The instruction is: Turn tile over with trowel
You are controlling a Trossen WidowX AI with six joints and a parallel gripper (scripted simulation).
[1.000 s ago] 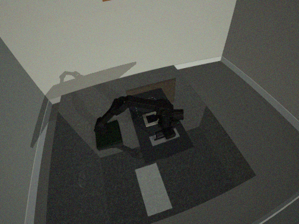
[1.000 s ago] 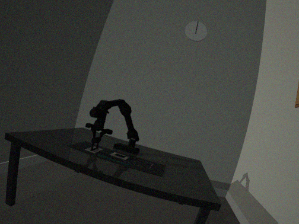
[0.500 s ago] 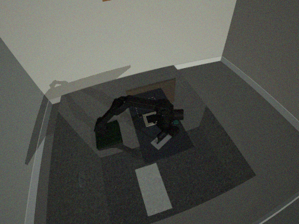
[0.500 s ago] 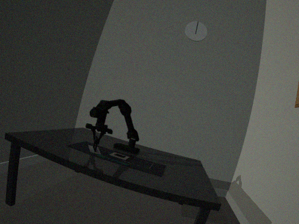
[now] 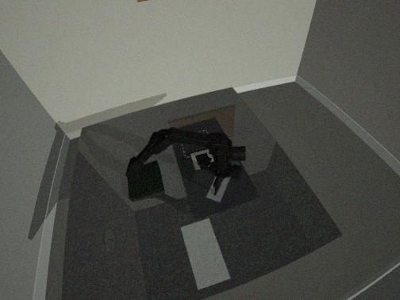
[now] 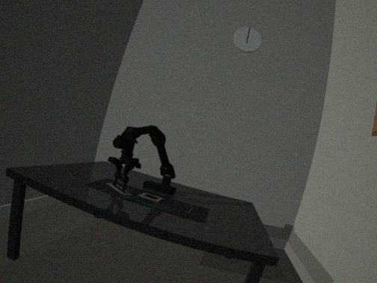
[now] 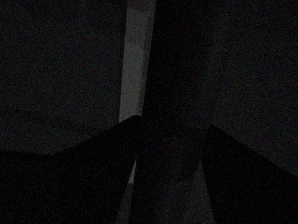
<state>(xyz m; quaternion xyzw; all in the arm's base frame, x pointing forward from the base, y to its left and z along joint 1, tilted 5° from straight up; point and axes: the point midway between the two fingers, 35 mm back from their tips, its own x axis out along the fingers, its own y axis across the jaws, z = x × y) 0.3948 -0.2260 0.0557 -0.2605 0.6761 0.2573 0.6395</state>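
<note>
My gripper [image 5: 217,187] [image 6: 120,187] [image 7: 171,127] points down, shut on the trowel's dark handle [image 7: 175,75]. What looks like its light, flat blade [image 5: 222,191] [image 6: 112,186] [image 7: 132,70] lies at or just above the mat [image 5: 240,194] [image 6: 202,216], slanted in the top view; contact cannot be told. The tile [image 5: 194,160] [image 6: 158,201], light-rimmed with a dark square on top, lies flat on the mat, beyond the blade in the top view. The arm partly covers it there. The dashed outline [image 5: 183,150] is faint, farther along the mat and partly hidden.
A pale rectangle [image 5: 204,254] lies towards the table's near edge in the top view. The green-black base plate [image 5: 144,184] is left of the mat. A brown patch [image 5: 228,115] shows behind the mat. Something teal [image 5: 235,163] shows beside the wrist.
</note>
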